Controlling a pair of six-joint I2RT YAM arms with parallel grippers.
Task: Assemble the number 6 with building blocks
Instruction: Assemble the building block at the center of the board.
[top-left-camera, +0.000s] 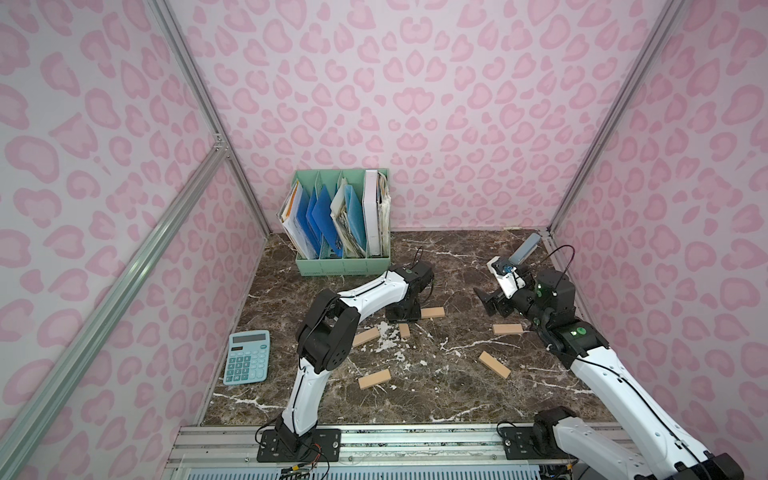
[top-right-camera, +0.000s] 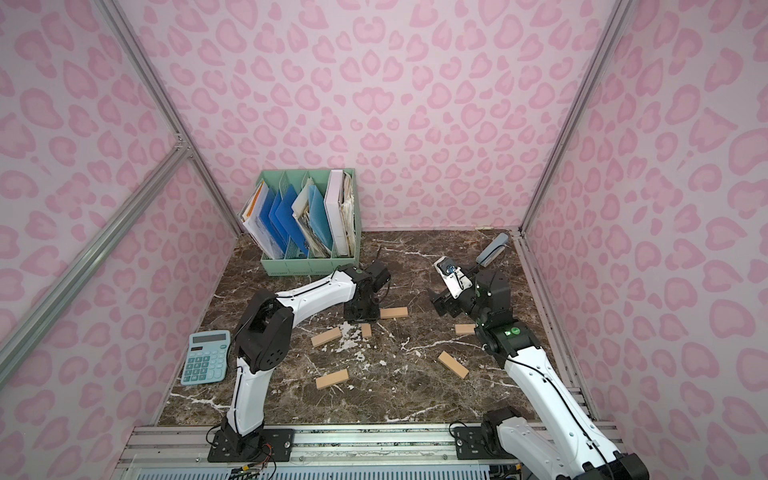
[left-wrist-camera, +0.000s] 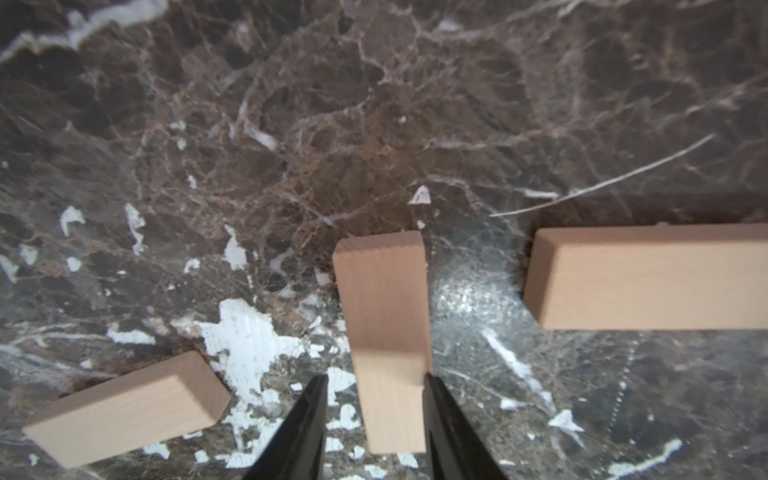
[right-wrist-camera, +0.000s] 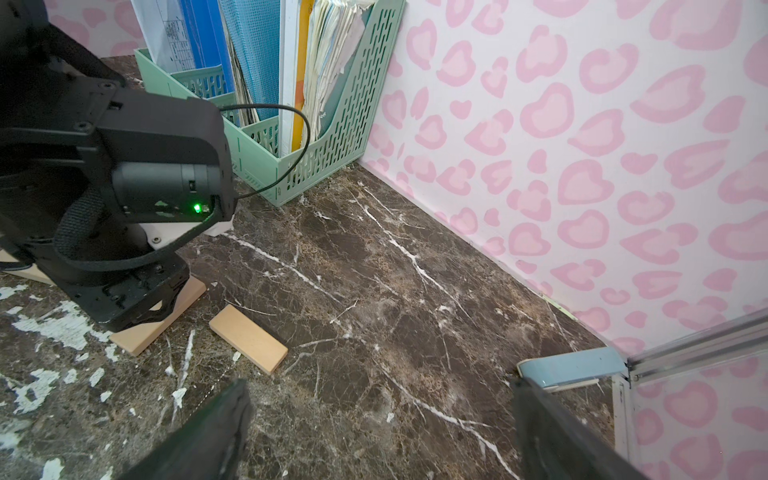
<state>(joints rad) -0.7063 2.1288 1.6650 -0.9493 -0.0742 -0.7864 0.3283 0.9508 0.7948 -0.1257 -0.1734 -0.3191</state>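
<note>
Several tan building blocks lie scattered on the dark marble table, and no number 6 shows among them. My left gripper (top-left-camera: 402, 319) points down over one short block (left-wrist-camera: 380, 299). Its jaws (left-wrist-camera: 374, 376) straddle that block's near end: one finger touches its side and a gap shows at the other, so it is slightly open. Another block (left-wrist-camera: 648, 278) lies crosswise beside it (top-left-camera: 432, 312), and a third (left-wrist-camera: 129, 411) lies angled on the other side (top-left-camera: 365, 336). Further blocks lie at the front (top-left-camera: 374, 379) and to the right (top-left-camera: 507, 329), (top-left-camera: 494, 364). My right gripper (top-left-camera: 484, 297) hovers wide open (right-wrist-camera: 379, 386), holding nothing.
A green file holder (top-left-camera: 343, 266) full of folders stands at the back. A blue calculator (top-left-camera: 247, 356) lies at the left edge. A grey-blue case (top-left-camera: 524, 248) leans in the back right corner, close to my right gripper's finger (right-wrist-camera: 569, 365). Pink patterned walls enclose three sides.
</note>
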